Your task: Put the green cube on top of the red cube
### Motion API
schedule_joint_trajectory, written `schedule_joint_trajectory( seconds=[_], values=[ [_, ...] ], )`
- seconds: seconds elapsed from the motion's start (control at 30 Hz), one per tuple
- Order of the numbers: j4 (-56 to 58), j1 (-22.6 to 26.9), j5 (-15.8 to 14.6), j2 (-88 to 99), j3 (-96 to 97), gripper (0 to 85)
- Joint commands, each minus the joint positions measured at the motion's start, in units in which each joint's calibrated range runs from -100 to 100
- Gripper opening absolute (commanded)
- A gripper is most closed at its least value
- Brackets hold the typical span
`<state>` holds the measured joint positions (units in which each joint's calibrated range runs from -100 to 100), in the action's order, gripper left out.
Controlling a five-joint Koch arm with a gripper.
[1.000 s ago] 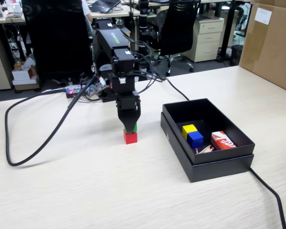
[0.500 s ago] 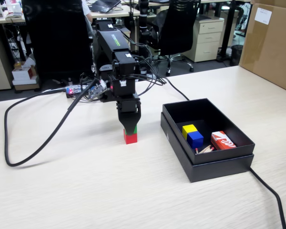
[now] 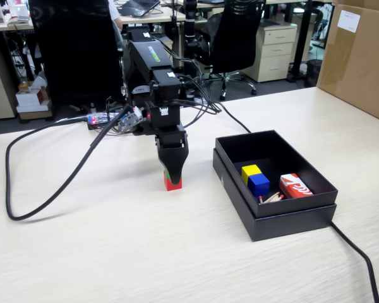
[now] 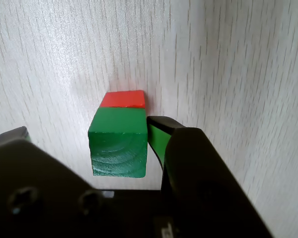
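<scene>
So my pincer point(image 4: 120, 144) is open around the matte green cube point(image 4: 119, 146) mid-frame over the red cube point(image 4: 122, 99); next I'd draw away gently.

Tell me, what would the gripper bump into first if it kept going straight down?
The gripper points down, with the green cube between its fingers. That cube already seems to sit on the red cube, which probably blocks it first.
</scene>
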<state>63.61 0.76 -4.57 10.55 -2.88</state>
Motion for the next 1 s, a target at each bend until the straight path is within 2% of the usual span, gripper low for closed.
schedule_joint_trajectory(
  seconds=[0.0,0.33,0.57,0.8,0.93,0.97],
  values=[
    [0.11,0.00,0.54,6.60,-0.75,47.7],
    [-0.24,-0.29,2.74,30.47,5.50,48.5],
    [-7.84,-1.71,5.52,50.21,17.11,48.1],
    [-9.74,-1.56,5.13,64.66,28.26,48.5],
    [-16.14,-1.22,3.91,71.66,40.23,48.4],
    [-21.92,-0.98,3.03,73.96,47.75,48.3]
  ],
)
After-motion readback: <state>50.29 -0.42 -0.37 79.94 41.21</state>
